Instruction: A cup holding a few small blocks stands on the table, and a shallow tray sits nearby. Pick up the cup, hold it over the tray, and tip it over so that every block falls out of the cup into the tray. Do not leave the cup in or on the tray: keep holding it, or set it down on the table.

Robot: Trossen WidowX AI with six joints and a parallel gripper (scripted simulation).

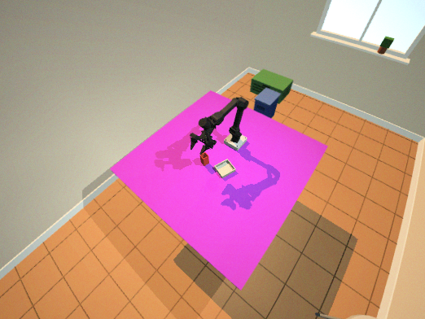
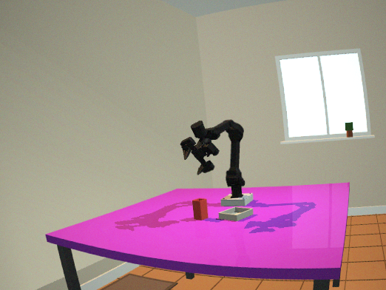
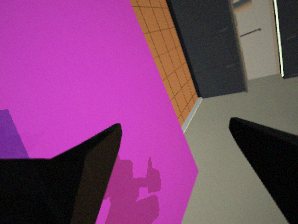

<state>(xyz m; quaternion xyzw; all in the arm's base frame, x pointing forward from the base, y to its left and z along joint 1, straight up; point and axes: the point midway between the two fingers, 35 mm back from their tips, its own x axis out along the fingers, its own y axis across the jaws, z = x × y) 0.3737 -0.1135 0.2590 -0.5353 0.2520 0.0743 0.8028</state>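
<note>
A red, square-sided cup point(image 1: 204, 159) point(image 2: 200, 209) stands upright on the magenta table. Its open top shows dark, and no blocks can be made out inside it. A shallow off-white tray point(image 1: 229, 172) point(image 2: 243, 215) sits close beside the cup, to its right in the top and exterior views, with a gap between them; no blocks show in it. My gripper point(image 1: 197, 150) point(image 2: 192, 166) point(image 3: 174, 125) is open wide with nothing between its fingers. It hangs well above the table and the cup, touching neither. Neither cup nor tray shows in the wrist view.
The arm's white base point(image 1: 230, 143) point(image 2: 229, 202) is behind the cup and tray. The magenta table point(image 1: 228, 244) point(image 2: 166, 244) carries the arm's shadows on both sides. A blue box point(image 1: 265, 103) and a green cabinet point(image 1: 272, 80) stand on the floor beyond the table.
</note>
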